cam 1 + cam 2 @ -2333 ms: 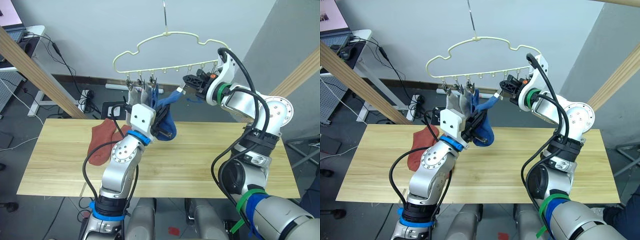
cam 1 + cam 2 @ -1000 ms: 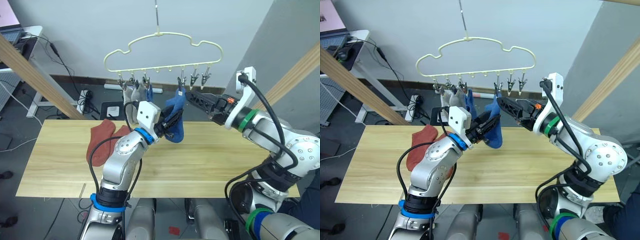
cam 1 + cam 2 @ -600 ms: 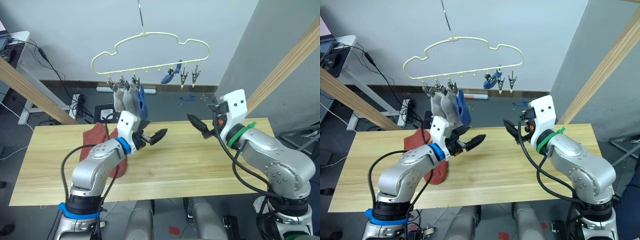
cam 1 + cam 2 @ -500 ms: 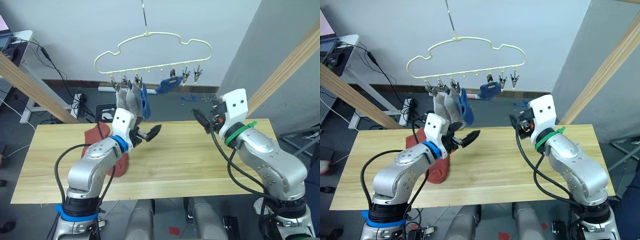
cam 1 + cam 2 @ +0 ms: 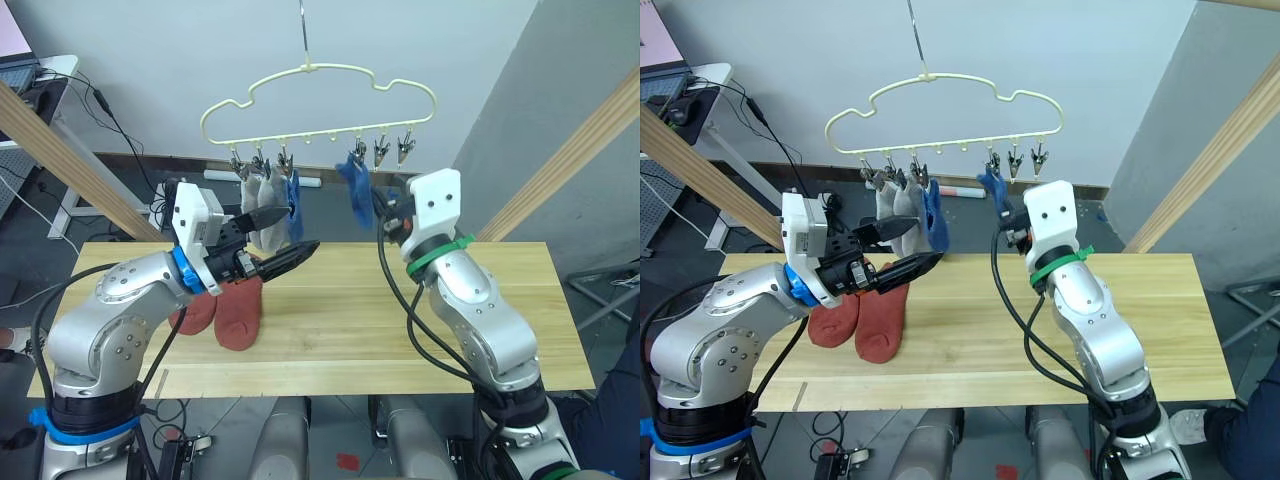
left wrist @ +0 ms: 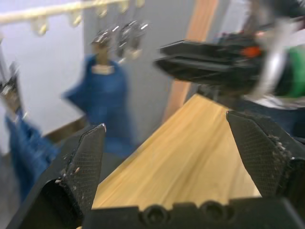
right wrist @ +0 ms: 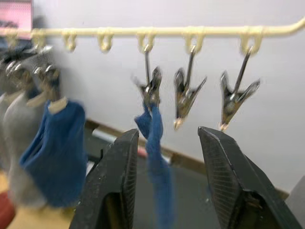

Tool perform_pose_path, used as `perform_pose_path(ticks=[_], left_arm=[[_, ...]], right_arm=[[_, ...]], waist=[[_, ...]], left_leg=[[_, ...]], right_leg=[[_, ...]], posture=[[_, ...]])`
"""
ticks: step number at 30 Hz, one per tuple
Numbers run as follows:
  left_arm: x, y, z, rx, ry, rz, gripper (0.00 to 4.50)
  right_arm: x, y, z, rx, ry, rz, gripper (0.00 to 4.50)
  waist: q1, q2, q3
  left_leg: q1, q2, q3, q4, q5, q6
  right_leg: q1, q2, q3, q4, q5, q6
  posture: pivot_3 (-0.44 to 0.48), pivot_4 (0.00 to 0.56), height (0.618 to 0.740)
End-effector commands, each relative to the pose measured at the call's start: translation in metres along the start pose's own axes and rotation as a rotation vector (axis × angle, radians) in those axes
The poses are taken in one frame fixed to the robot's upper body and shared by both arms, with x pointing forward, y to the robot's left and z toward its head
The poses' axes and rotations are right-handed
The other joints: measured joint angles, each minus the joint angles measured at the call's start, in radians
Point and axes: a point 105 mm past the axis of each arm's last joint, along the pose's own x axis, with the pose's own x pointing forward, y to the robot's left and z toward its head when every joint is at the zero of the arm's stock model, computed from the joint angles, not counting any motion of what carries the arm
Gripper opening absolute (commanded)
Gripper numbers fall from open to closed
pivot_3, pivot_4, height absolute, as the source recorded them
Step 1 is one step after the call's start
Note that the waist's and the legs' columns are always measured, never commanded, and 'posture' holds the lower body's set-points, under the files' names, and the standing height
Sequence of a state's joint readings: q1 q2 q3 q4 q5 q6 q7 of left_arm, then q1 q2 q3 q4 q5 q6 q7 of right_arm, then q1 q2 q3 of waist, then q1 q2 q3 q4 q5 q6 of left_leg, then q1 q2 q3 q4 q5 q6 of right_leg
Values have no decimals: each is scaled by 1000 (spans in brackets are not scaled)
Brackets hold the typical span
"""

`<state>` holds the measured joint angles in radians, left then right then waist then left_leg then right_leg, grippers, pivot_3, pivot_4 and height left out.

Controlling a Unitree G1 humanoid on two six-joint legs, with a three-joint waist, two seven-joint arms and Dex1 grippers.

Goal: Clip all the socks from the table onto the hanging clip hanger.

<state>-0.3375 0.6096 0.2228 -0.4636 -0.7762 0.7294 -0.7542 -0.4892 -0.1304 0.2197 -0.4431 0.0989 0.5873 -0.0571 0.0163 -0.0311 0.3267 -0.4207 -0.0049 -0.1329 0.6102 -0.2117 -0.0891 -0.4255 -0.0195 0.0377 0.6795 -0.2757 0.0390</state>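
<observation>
Overhead, we see the clip hanger hanging by its thin hook, with four socks already on its lower bar. Two light grey socks hang from the first clips at the robot's left end, a blue sock hangs just beside them, and a second blue sock hangs from the fourth clip, apart from the others. The two clips at the right end of the bar carry nothing.

Our left gripper is held in the air above the left part of the surface, close in front of the grey socks, and its jaws stand apart with nothing between them; the left wrist view shows the two fingers spread wide. Our right gripper is raised near the second blue sock, just below the bar, and in the right wrist view its jaws are also apart and hold nothing, with the sock hanging beyond the gap.

Two rust-red socks lie flat on the surface near its left end, side by side and touching, toes toward the near edge, below the left gripper. The rest of the pale planks toward the right edge is bare wood.
</observation>
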Motion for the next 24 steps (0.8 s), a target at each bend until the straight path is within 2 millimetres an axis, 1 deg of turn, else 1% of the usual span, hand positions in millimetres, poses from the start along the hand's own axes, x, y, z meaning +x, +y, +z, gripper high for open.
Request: perform_pose_path(ticks=[1, 4, 11, 16, 24], left_arm=[[0, -8, 13, 76, -35, -17, 4500], [1, -9, 13, 79, -38, -9, 4500], [-1, -8, 15, 85, -44, 10, 4500], [1, -11, 24, 101, -89, -11, 4500], [0, -16, 27, 105, -88, -17, 4500]], right_arm=[[5, -5, 12, -2, -70, -59, 2064], [10, -5, 13, 2, -81, -76, 2064], [17, -6, 11, 24, -74, -109, 2064], [23, -9, 8, 34, -60, -136, 2064], [34, -8, 9, 50, -65, -147, 2064]], waist=[[2, 0, 0], [6, 0, 0], [8, 0, 0], [8, 0, 0], [8, 0, 0]], left_leg=[[0, 0, 0, 0, 0, 0], [0, 0, 0, 0, 0, 0], [0, 0, 0, 0, 0, 0], [0, 0, 0, 0, 0, 0], [0, 0, 0, 0, 0, 0]], right_leg=[[0, 0, 0, 0, 0, 0], [0, 0, 0, 0, 2, -4], [0, 0, 0, 0, 2, -4], [0, 0, 0, 0, 2, -4], [0, 0, 0, 0, 2, -4]], posture=[[209, 326, 740], [214, 326, 740], [221, 328, 740], [221, 328, 740], [245, 330, 740]])
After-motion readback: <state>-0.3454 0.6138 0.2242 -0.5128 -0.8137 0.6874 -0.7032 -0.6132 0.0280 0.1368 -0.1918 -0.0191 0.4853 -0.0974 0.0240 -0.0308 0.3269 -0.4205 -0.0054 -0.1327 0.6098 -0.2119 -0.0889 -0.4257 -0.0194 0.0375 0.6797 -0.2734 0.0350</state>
